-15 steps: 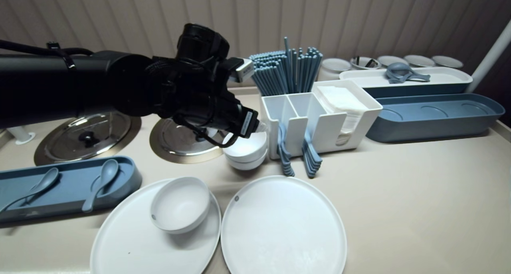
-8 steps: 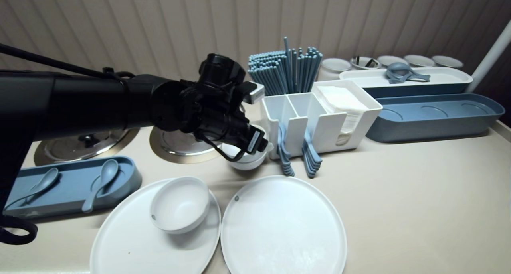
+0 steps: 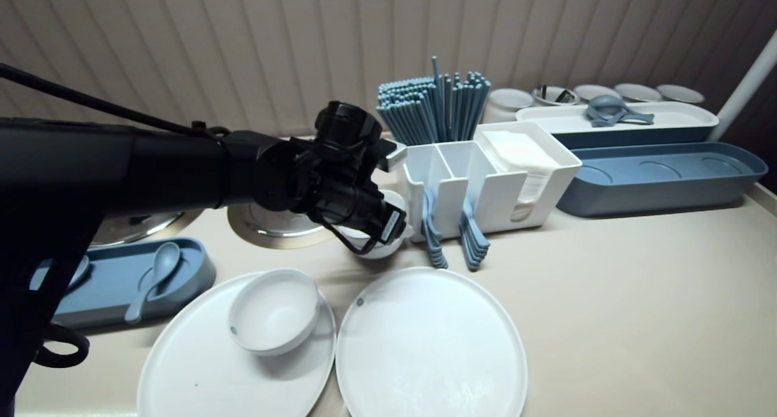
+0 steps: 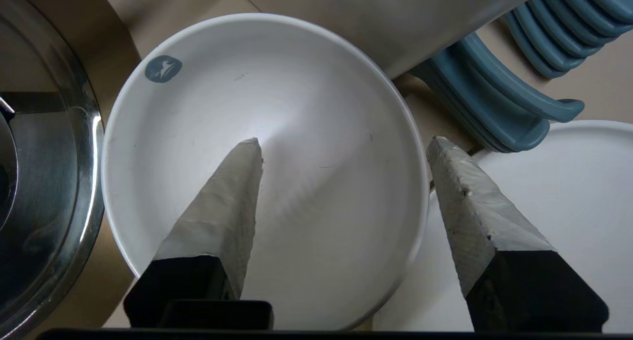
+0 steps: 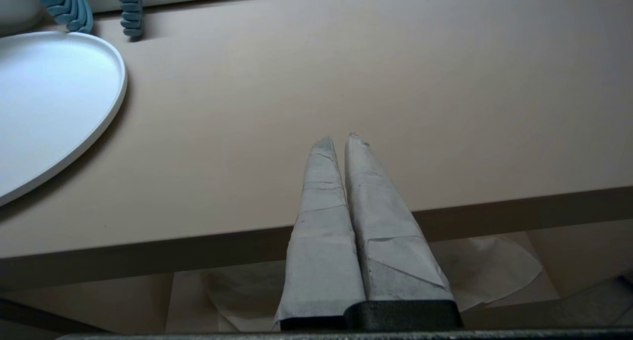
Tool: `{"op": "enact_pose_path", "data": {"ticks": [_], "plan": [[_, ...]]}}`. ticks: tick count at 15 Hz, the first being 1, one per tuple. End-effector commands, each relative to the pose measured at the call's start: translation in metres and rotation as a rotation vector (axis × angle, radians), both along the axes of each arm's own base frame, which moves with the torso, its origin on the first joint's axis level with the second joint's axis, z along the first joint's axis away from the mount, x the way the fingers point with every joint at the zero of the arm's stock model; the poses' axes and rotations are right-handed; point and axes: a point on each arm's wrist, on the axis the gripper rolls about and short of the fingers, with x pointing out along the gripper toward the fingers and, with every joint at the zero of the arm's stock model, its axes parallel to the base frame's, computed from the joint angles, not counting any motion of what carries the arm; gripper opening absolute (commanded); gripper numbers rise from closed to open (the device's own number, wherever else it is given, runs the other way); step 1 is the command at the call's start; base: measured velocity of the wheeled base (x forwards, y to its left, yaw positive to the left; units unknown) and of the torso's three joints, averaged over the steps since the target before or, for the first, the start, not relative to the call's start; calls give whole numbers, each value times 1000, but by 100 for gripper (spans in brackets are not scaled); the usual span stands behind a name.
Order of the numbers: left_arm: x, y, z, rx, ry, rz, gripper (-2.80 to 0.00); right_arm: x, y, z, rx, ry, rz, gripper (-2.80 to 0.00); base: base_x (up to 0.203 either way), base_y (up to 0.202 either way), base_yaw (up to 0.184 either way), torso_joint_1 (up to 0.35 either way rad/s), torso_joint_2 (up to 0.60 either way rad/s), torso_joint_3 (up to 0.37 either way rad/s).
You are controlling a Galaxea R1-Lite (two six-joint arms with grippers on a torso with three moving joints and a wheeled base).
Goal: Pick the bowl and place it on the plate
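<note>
Your left gripper (image 4: pixel 344 141) hangs over the white bowl (image 4: pixel 306 77), just beside the white cutlery caddy (image 3: pixel 498 192). Fingers spread, grasping nothing: one inside the bowl, the other just outside its rim, toward the plate (image 4: pixel 568 191). Blue-grey emblem (image 4: pixel 163 69) on the bowl wall; no legible writing. Right gripper (image 5: pixel 339 138) pressed closed, by the table (image 5: pixel 346 58) edge.

In the head view the black left gripper (image 4: pixel 344 142) covers most of the stack of small white ceramic bowls (image 3: pixel 381 250) beneath it; only a sliver of the stack shows. The arm also hides most of the round steel lid (image 3: pixel 130 226) and the left end of the blue plastic spoon tray (image 3: pixel 182 277). The left white round plate (image 3: pixel 182 374) and the right white round plate (image 3: pixel 431 344) run off the bottom edge. Whether the left fingers (image 4: pixel 222 206) touch the top bowl cannot be told.
</note>
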Motion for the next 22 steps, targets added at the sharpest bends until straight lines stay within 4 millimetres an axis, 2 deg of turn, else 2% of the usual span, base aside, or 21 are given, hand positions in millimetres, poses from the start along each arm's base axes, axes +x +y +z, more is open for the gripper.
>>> {"op": "enact_pose_path", "data": {"ticks": [1,7,10,17,19,22], "plan": [[1,-1,-3,5,8,0,-280,0,0,0,0,1,0,-280,0,0,0,0,0,0],[-1,2,0,19,-4,22,-280,0,0,0,0,1,0,-280,0,0,0,0,0,0],[-4,5,10,3,-22,26,-280,0,0,0,0,1,0,-280,0,0,0,0,0,0],[-20,15,62,-96,-138,33,-280,0,0,0,1,1,0,-280,0,0,0,0,0,0],[-32,16,73,-98,-136,17,-280,0,0,0,1,1,0,-280,0,0,0,0,0,0],[-49,7,82,-106,-143,-22,-280,0,0,0,1,1,0,-280,0,0,0,0,0,0]]}}
